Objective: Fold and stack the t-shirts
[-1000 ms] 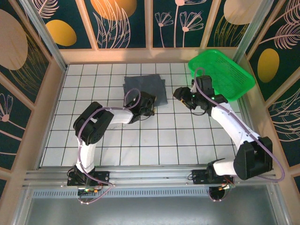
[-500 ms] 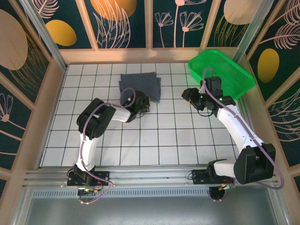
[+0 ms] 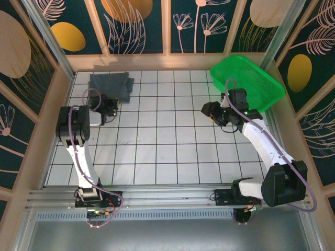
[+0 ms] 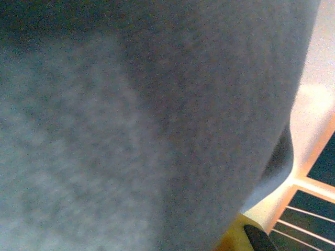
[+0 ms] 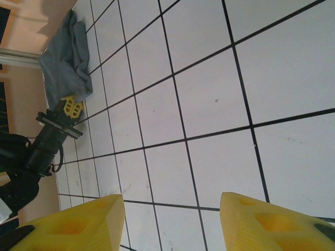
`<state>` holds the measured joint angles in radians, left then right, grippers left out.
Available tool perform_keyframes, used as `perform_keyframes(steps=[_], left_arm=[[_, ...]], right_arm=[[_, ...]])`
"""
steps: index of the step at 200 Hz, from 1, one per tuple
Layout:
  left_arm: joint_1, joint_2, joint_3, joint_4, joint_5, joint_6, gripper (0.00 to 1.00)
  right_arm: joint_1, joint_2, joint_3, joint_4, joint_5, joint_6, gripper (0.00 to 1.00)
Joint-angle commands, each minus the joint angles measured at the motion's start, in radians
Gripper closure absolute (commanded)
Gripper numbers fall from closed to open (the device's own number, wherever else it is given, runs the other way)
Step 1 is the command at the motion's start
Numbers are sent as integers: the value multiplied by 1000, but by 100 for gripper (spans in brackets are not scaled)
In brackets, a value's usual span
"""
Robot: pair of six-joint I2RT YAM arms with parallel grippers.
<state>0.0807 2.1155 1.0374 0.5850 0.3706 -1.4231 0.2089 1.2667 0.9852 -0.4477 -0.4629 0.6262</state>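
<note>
A folded slate-grey t-shirt lies in the far left corner of the tiled table. My left gripper sits at its near edge, shut on the cloth. In the left wrist view grey t-shirt cloth covers nearly everything, with a bit of yellow finger below it. From the right wrist the same t-shirt shows far off, with the left gripper pinching its edge. My right gripper hovers over bare tiles at the right, open, with nothing between its fingers.
A green mesh basket stands tilted at the far right corner, just behind the right arm. Wooden walls close in the white tiled table on three sides; the t-shirt lies close to the left and back walls.
The left gripper shut on the folded t-shirt and pulled it from the back middle to the far left corner. The right gripper drew back a little toward the basket.
</note>
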Motion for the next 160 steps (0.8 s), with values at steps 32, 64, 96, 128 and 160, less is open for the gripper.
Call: perform_keyframes(steps=[32, 64, 96, 128, 160], left_arm=[[119, -19, 75, -298, 120, 341, 100], [121, -75, 69, -288, 150, 316, 62], [75, -239, 51, -348, 149, 347, 1], [-53, -477, 100, -642, -59, 547, 1], [-98, -740, -22, -659, -185, 557, 1]], right_arm=[[-7, 3, -15, 97, -125, -30, 45], [0, -10, -22, 216, -242, 3, 42], [28, -39, 9, 347, -295, 52, 24], [4, -40, 41, 335, -230, 45, 1], [-26, -169, 46, 204, 138, -54, 1]])
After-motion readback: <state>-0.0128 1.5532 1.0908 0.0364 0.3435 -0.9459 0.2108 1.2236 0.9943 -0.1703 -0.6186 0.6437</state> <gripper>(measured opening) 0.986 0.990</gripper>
